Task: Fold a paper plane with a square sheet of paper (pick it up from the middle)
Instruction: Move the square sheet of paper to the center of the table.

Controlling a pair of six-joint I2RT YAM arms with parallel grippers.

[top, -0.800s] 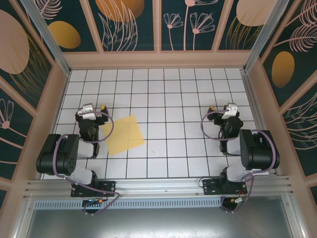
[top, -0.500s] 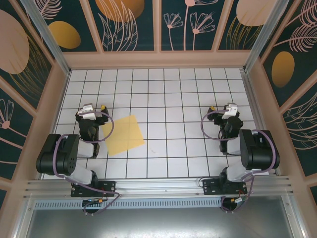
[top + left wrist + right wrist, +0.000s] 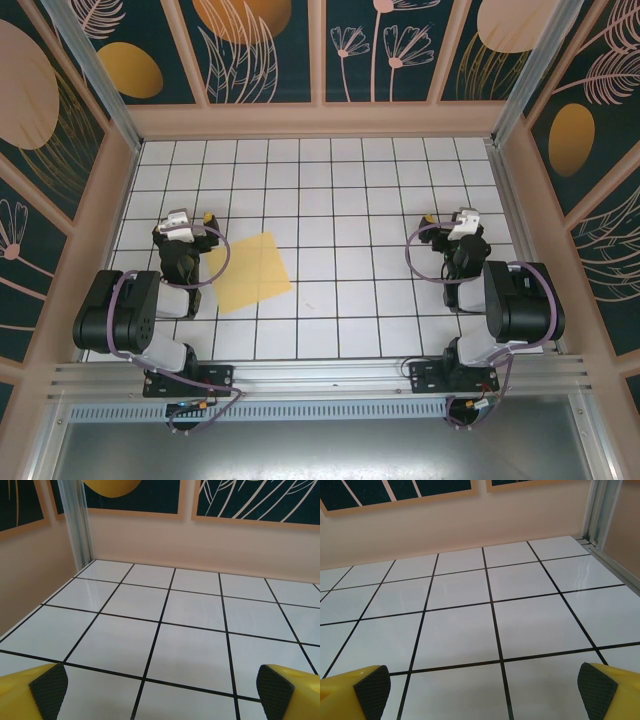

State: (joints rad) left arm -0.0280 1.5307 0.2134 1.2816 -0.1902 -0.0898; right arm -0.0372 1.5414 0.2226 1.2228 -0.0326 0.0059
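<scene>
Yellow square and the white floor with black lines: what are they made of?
The square sheet of paper looks like thin matte paper: it lies flat, plain yellow-orange, no shine. The table looks like smooth glossy board or plastic, hard to say which: pale reflections show on its white squares.

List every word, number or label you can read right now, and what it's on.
No readable text in any view.
The square sheet of paper: plain, no marks.
The wall panels: leaf and flower drawings, no lettering.
The table: black grid lines only.
The arm bases: any label is too small to read.
</scene>
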